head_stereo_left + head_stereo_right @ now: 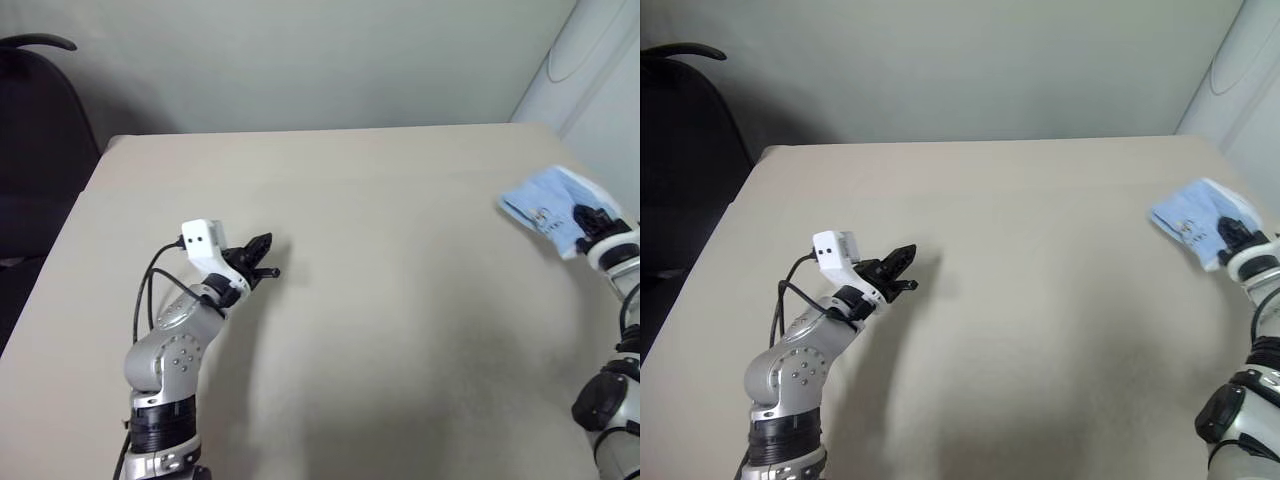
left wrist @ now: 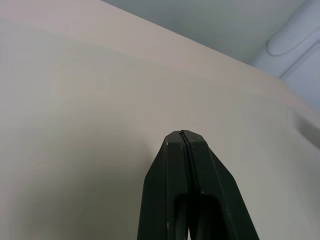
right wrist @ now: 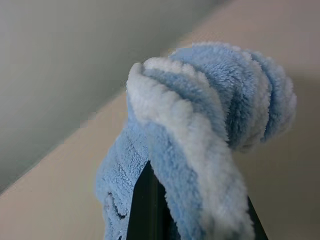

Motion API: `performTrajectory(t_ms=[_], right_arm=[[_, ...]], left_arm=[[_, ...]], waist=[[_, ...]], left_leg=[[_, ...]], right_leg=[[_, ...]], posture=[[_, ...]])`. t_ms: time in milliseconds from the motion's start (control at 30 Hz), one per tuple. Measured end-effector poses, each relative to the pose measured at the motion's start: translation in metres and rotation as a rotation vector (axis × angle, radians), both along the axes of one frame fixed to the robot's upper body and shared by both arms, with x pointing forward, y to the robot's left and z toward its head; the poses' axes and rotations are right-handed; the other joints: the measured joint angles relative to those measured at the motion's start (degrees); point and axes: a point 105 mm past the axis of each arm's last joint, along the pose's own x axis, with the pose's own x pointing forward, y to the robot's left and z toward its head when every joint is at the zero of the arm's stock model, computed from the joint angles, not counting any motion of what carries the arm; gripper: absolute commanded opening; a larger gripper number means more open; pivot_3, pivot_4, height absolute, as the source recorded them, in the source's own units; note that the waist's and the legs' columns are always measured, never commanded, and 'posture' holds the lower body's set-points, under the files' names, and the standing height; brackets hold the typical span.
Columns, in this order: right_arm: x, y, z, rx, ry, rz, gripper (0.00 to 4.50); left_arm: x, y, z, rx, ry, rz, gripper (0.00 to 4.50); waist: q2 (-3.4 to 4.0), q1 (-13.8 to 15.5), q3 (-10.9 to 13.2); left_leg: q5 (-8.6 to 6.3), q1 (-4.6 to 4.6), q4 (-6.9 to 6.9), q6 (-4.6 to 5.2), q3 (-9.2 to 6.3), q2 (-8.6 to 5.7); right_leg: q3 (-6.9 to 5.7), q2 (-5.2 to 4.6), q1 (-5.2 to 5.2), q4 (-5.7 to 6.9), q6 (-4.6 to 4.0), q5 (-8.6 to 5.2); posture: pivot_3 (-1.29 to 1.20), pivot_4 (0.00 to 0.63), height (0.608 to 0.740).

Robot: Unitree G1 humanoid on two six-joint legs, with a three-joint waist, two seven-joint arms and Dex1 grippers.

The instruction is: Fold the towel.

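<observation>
While I hold the rig at this moment, my findings by item are as follows.

Towel location: the towel [image 1: 548, 206] shows as a small, flattish shape near the far right corner of the tabletop [image 1: 380, 300], close to the right edge and lifted in a grip, not spread flat.

Right end effector: the right end effector [image 1: 592, 222] is clamped tight on the towel; in the right wrist view the blue pile and white trim drape over both black fingers, with a dark embroidered mark showing low on the cloth.

Left end effector: the left end effector [image 1: 262, 258] holds nothing, its two fingers pressed together, and hovers over the near left part of the tabletop, well apart from the towel.

Step in hand: I judge the cloth is being set down at the right side. Whether it hangs in folded layers or is merely crumpled I cannot tell, so no clean fold can be confirmed or ruled out.

Next move calls for: in my judgement, laying the towel down where it is, at the right side, and letting go. The left end effector would need to part its fingers first if it is to pin or take a corner.

Edges: the towel sits very near the right edge; a release there risks it sliding off.

Open room: the middle and far left of the tabletop are bare, giving ample room.
</observation>
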Motion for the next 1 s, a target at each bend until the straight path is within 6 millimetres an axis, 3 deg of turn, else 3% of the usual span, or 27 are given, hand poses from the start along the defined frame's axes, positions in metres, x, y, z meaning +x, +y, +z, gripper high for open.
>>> performTrajectory(t_ms=[100, 167, 333, 533, 833, 933, 1000], right_arm=[[-0.002, -0.005, -0.041, 0.032, 0.149, -0.050, 0.02], [-0.002, -0.005, -0.054, 0.022, 0.199, -0.073, 0.68], [0.001, -0.012, -0.044, -0.077, 0.187, -0.105, 2.40], [-0.008, -0.016, -0.049, -0.151, 0.199, -0.090, 4.42], [-0.038, -0.035, -0.034, -0.284, 0.162, -0.148, 4.47], [-0.045, -0.035, -0.015, -0.402, 0.104, -0.159, 4.47], [-0.042, -0.018, 0.008, -0.535, 0.026, -0.096, 4.47]], left_arm=[[0.003, -0.012, 0.000, -0.003, 0.002, -0.041, 0.00], [0.004, -0.016, 0.000, -0.006, 0.003, -0.056, 0.00], [0.004, -0.013, 0.000, -0.009, 0.000, -0.049, 0.00], [0.001, -0.011, -0.010, -0.016, 0.029, -0.036, 0.00], [0.003, -0.011, -0.011, -0.015, 0.032, -0.037, 0.00], [0.014, -0.005, -0.012, 0.037, 0.016, 0.008, 0.00], [0.020, 0.004, -0.010, 0.153, -0.025, 0.050, 0.00]], waist=[[0.06, -0.17, 0.01], [0.16, -0.24, 0.05], [0.19, -0.14, 0.03], [0.19, -0.11, 0.03], [0.19, -0.07, 0.03], [0.24, -0.20, 0.06], [0.27, -0.55, 0.07]], left_leg=[[-0.03, 0.00, -0.01, 0.05, 0.05, 0.00], [-0.04, -0.02, -0.03, 0.07, 0.11, 0.00], [-0.10, -0.02, -0.02, 0.18, 0.07, 0.00], [-0.09, -0.03, -0.03, 0.17, 0.08, 0.00], [-0.10, -0.01, -0.03, 0.18, 0.09, 0.00], [-0.13, -0.01, -0.03, 0.24, 0.11, 0.00], [-0.13, -0.01, -0.02, 0.24, 0.11, 0.00]], right_leg=[[0.05, -0.01, -0.05, 0.04, 0.00, 0.00], [0.09, -0.02, -0.13, 0.09, 0.01, 0.00], [0.04, -0.02, -0.08, 0.08, 0.00, 0.00], [0.04, -0.02, -0.08, 0.07, 0.00, 0.00], [0.04, -0.02, -0.05, 0.03, 0.01, 0.00], [0.06, -0.02, -0.08, 0.04, 0.01, 0.00], [0.07, 0.00, -0.09, 0.04, 0.01, 0.00]], posture=[[0.00, 0.150, 0.740], [0.00, 0.150, 0.740], [0.00, 0.150, 0.740], [0.00, 0.150, 0.740], [0.00, 0.150, 0.740], [0.00, 0.150, 0.740], [0.00, 0.150, 0.740]])
